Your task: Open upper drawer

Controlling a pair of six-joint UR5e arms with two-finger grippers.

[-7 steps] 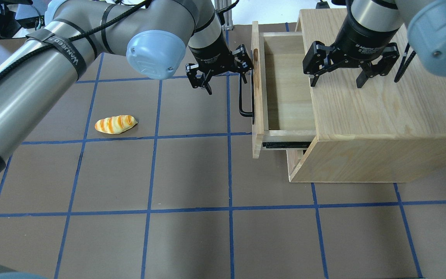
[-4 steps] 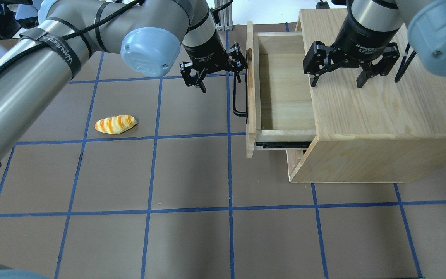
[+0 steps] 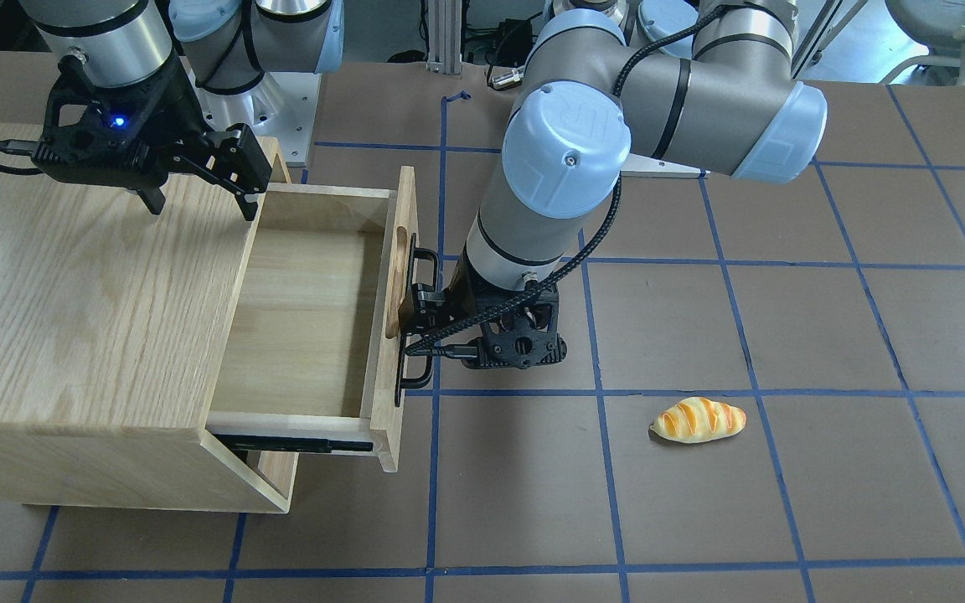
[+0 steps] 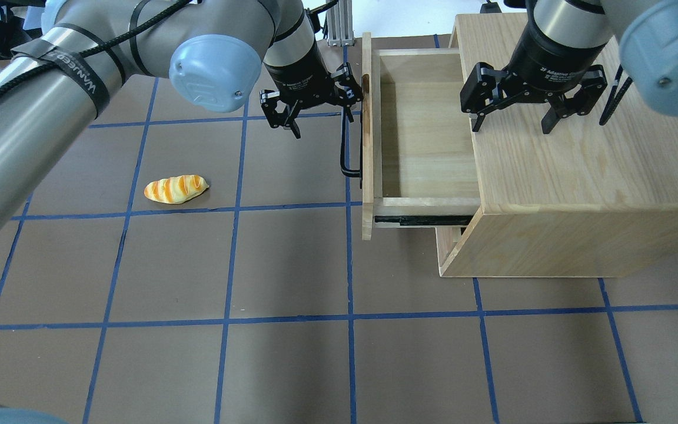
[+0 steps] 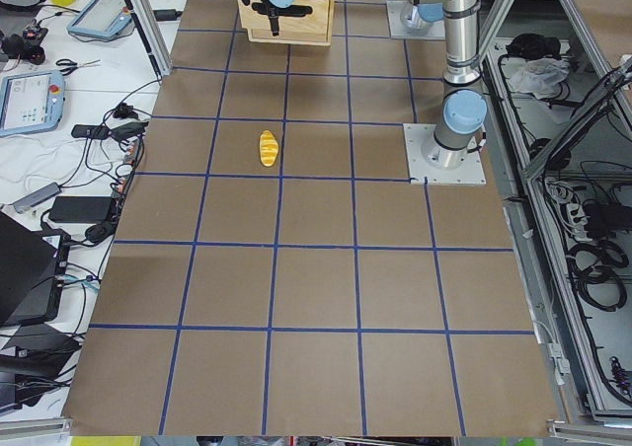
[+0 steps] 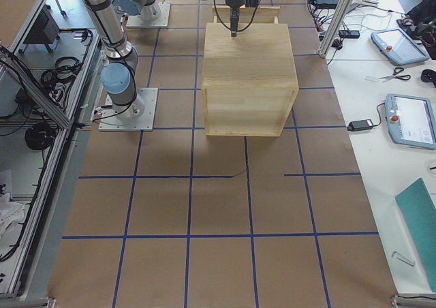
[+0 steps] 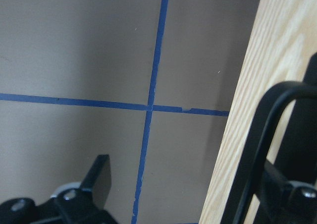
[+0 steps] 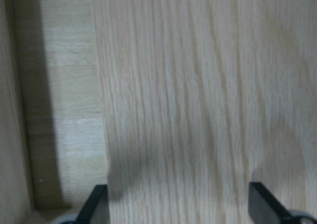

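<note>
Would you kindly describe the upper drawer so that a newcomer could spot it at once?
Start at the big light-wood cabinet on the brown table. The upper drawer juts out under its top, open and empty. Unlike the plain front below, it carries a long black bar handle.

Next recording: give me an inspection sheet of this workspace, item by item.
Surface: brown table mat with a blue tape grid.
Job's things: shallow light-wood upper drawer pulled out of its light-wood cabinet, visible part empty; long black bar handle on its front.
Clutter: striped orange bread roll on the mat, apart from the cabinet.
Grippers: left end effector open, handle between its fingers; right end effector open over the cabinet top.
Cables: black cable along the left arm.
Surroundings: grey teach pendant on a white side bench.
</note>
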